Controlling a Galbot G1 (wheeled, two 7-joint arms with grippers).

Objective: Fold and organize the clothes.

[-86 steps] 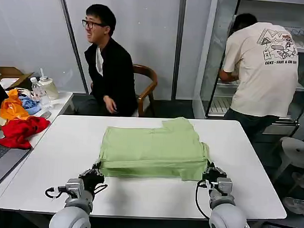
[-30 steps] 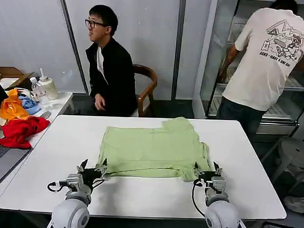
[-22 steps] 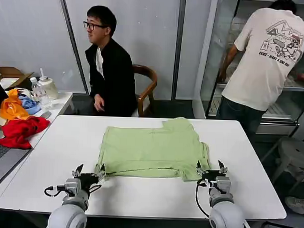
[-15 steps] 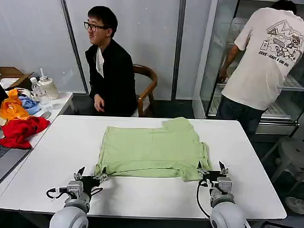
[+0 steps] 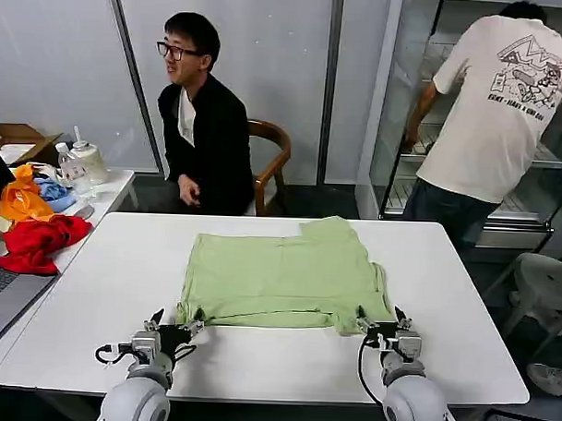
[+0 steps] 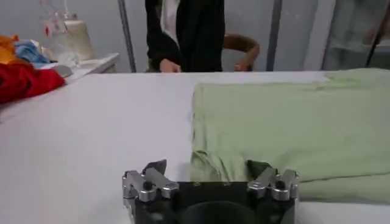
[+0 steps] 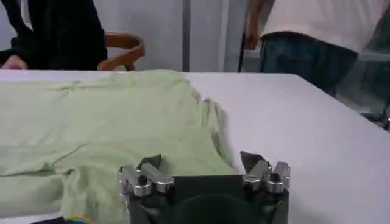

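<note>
The light green shirt [image 5: 283, 277] lies folded flat in the middle of the white table [image 5: 94, 287], one sleeve sticking out toward the far side. My left gripper [image 5: 176, 321] is open at the shirt's near left corner, low over the table; in the left wrist view the cloth's corner [image 6: 213, 165] sits between the spread fingers of the gripper [image 6: 207, 169]. My right gripper [image 5: 381, 319] is open at the near right corner; the right wrist view shows the green cloth [image 7: 109, 122] just ahead of the gripper [image 7: 198, 161]. Neither holds anything.
A heap of red, orange and blue garments [image 5: 31, 220] lies on a side table at the left, with a bottle [image 5: 72, 170] and a laptop edge [image 5: 1, 298]. A seated person [image 5: 203, 125] is behind the table; another stands at the right by a glass cabinet.
Both grippers have let go of the shirt's near edge, opened and come down lower toward the table. The near fold has settled flat on the table.
</note>
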